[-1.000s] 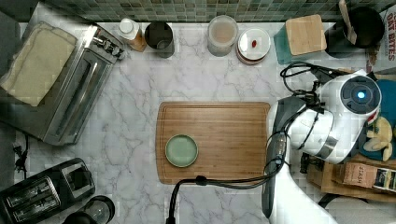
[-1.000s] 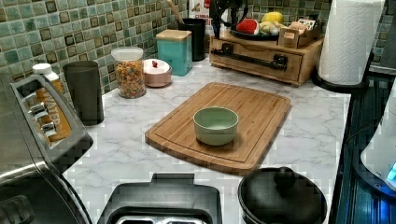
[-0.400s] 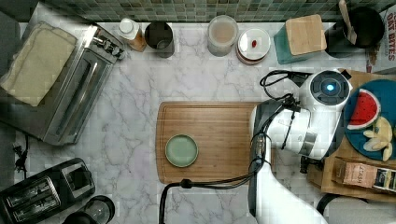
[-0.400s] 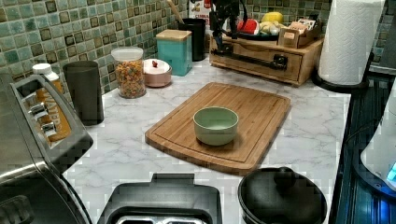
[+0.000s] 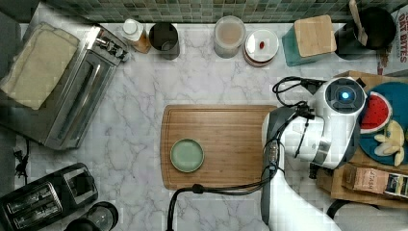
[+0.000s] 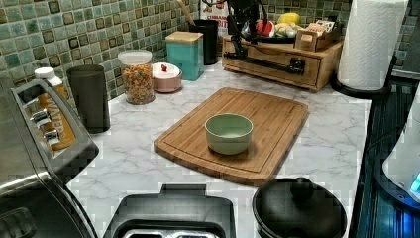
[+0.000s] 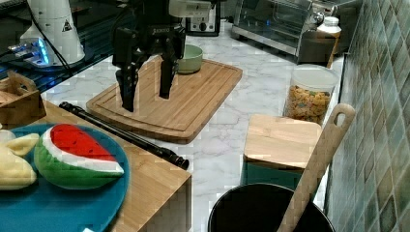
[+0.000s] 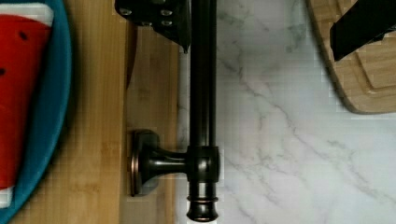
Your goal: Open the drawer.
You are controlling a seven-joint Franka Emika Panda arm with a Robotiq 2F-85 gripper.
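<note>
The drawer is the front of a light-wood box, and its long black bar handle runs across that front. The front sits flush with the box. My gripper hangs open just above the handle, on the cutting-board side of the box. In the wrist view the handle lies between my spread fingers, close to one finger, while the other finger stands far off over the board's corner. Nothing is gripped. In the top view my arm covers the drawer front.
A blue plate with a toy watermelon and banana sits on the box's top. The cutting board with a green bowl lies beside the drawer. A teal box, a black utensil pot and a paper towel roll stand nearby.
My arm has shifted toward the top view's left, from over the box's top to over the handle. The drawer has not moved.
</note>
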